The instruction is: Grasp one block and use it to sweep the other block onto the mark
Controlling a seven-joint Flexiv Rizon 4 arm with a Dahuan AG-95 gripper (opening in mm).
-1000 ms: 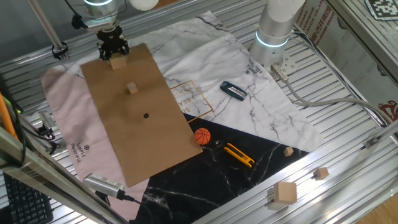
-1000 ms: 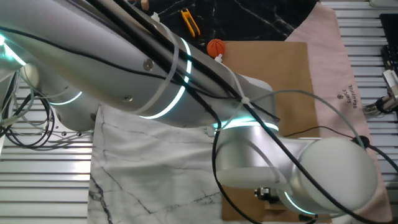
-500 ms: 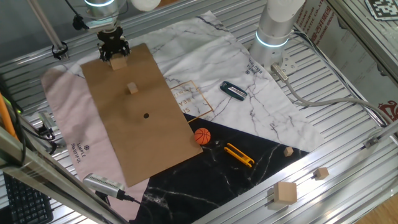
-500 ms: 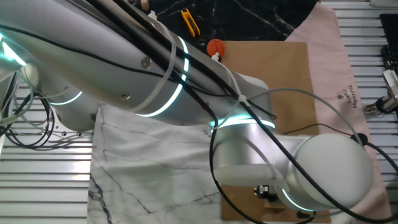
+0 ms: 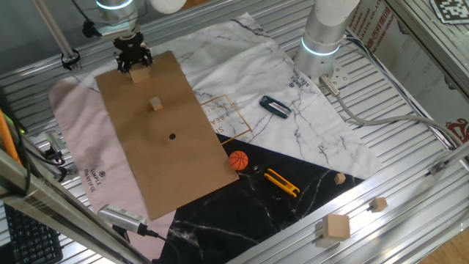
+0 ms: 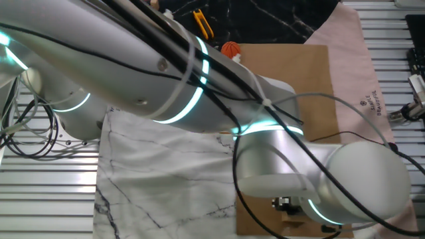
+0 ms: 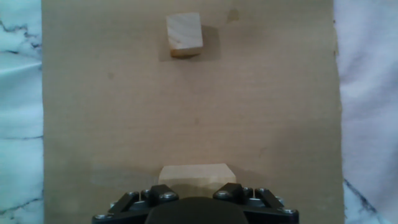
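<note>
Hand [image 5: 133,62] clamps larger tan wooden block [image 7: 196,176] behind tiny tan wooden cube [image 7: 184,33], aligned to push it toward black round dot [image 5: 172,136].

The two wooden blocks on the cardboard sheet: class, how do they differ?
The larger block is about twice as wide as the small cube. The larger block sits between the gripper fingers at the sheet's far end; the small cube lies free, nearer the black dot. Both are pale wood.

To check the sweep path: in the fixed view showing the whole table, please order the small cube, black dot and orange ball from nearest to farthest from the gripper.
1. Small cube, just ahead of the gripper.
2. Black dot, mid-cardboard.
3. Orange ball, off the cardboard's edge.
</note>
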